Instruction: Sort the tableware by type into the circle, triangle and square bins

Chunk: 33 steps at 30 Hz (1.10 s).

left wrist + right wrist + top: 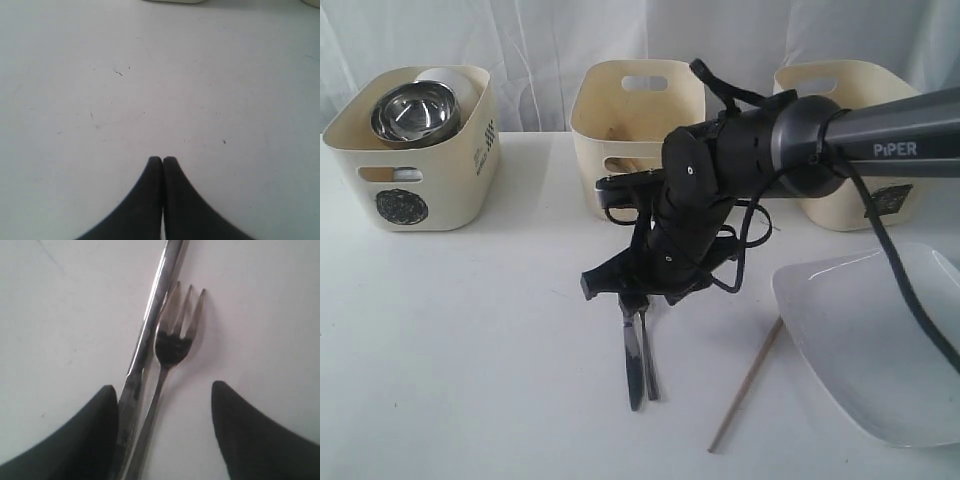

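**Progress.** Sorting is judged partly complete. The cream plastic left bin (430, 190), marked with a dark round emblem, holds a round polished steel bowl (415, 110) with a white bowl (448, 80) behind it. The cream middle bin (595, 120) and the cream right bin (820, 212) stand in the same row. Their contents cannot be made out from here. No mug or spoon is in sight.

**Left to sort.** Four items lie on the white surface (470, 350):
- a long steel knife (150, 325)
- a three-tined steel fork (172, 347)
- one thin wooden chopstick (745, 385)
- a large white squarish plate (880, 340)

**Items in hand.** The knife and fork lie side by side in front of the middle bin, pointing opposite ways. Both are bright, mirror-smooth, slim and flat to the surface. Lifting one cleanly away from the other is judged difficult. The chopstick lies near them on the right, with its far end close to the plate's edge.

**Pincers.** The right pincer (162, 387) hovers directly over the pair with its black fingers spread apart. The fork's handle and the knife's blade lie between the fingers, and the pincer is clamped on nothing. The left pincer (162, 160) has its fingers pressed together, empty, above bare surface.
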### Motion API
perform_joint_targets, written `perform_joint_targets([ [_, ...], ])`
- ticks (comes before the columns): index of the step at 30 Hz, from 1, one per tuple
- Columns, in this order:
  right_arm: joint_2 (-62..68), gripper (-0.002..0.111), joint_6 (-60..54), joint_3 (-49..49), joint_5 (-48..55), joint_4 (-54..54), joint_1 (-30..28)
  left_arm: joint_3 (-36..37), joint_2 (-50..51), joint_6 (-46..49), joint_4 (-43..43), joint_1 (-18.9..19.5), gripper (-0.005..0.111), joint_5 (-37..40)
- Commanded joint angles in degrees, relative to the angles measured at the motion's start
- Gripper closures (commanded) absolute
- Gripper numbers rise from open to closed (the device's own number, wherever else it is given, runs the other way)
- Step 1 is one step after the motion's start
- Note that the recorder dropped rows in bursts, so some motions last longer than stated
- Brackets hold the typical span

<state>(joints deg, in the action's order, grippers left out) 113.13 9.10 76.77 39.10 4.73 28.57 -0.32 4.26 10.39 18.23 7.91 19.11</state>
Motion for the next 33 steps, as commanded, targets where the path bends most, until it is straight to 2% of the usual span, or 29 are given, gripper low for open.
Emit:
perform_joint_targets([
  [1,2.38,0.055,1.55,0.04,-3.14,-3.36,-0.60,0.32,-0.23,0.18,0.37,0.01,0.107,-0.05],
  [8,5.35,0.059,1.55,0.16,-5.49,-6.39,-0.60,0.32,-0.23,0.18,0.37,0.01,0.107,-0.05],
  [12,6.66,0.068,1.55,0.16,-7.57,-7.09,-0.60,0.32,-0.23,0.18,0.37,0.01,0.107,-0.05],
  [15,7.01,0.082,1.55,0.16,-9.28,-7.32,-0.60,0.32,-0.23,0.18,0.37,0.01,0.107,-0.05],
  [19,6.91,0.108,1.69,0.16,-11.90,-7.32,-0.60,0.32,-0.23,0.18,0.37,0.01,0.107,-0.05],
  [25,0.20,0.108,-1.67,6.79,-5.36,-7.32,-0.60,0.32,-0.23,0.18,0.37,0.01,0.107,-0.05],
  [29,-5.51,0.108,-1.83,17.57,-6.37,-7.32,-2.29,0.32,-0.23,0.18,0.37,0.01,0.107,-0.05],
  [33,-5.65,0.108,-1.83,19.88,-9.34,-6.68,-6.24,0.32,-0.23,0.18,0.37,0.01,0.107,-0.05],
])
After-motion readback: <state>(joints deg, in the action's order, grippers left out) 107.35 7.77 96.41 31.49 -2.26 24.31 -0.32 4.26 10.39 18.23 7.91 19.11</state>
